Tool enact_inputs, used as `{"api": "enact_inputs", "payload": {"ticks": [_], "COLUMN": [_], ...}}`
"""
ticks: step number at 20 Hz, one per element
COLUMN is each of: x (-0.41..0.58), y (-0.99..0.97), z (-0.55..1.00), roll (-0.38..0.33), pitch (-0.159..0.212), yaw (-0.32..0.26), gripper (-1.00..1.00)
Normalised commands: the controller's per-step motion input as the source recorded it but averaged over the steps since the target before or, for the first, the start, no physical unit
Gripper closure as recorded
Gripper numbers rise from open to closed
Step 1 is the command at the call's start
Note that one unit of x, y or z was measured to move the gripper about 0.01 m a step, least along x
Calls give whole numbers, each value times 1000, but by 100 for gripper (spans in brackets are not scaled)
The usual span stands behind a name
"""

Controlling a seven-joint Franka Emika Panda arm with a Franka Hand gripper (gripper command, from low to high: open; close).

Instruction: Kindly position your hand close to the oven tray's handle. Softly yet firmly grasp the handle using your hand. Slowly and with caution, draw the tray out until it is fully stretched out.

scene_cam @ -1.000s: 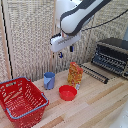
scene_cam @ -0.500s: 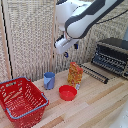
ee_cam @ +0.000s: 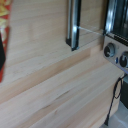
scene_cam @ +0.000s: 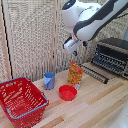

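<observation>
We see the boxy black-and-silver toaster oven (scene_cam: 113,55) at the exterior view's right on the pale wooden table (scene_cam: 90,107), its dark striped door panel (scene_cam: 95,72) lying open in front of it. We cannot make out the tray itself. The white gripper block with dark fingers (scene_cam: 71,46) hangs above and well apart from the oven; its fingers are apart. Farther from the oven stand an orange snack bag (scene_cam: 75,75), a red bowl (scene_cam: 67,92), a blue cup (scene_cam: 49,80) and a red wire basket (scene_cam: 21,100).

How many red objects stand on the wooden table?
2: the red basket at the exterior view's left, and the red bowl near the middle, before the orange snack bag. Others may be hidden.
</observation>
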Motion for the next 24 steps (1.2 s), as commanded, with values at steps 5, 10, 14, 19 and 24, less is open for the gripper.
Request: {"api": "enact_inputs", "payload": {"ticks": [5,10,14,19,24], "x": [17,165,271,409,326], "y": [-774,-666,-613,-573,-577], "z": [-93,-206,-268,-287,-198], "roll": [-236,-228,-216,-150,-60], "pitch": [-40,-4,0,11,3], "yaw": [24,40,37,42,34], "gripper": [-100,-100,-100,-100,-100]}}
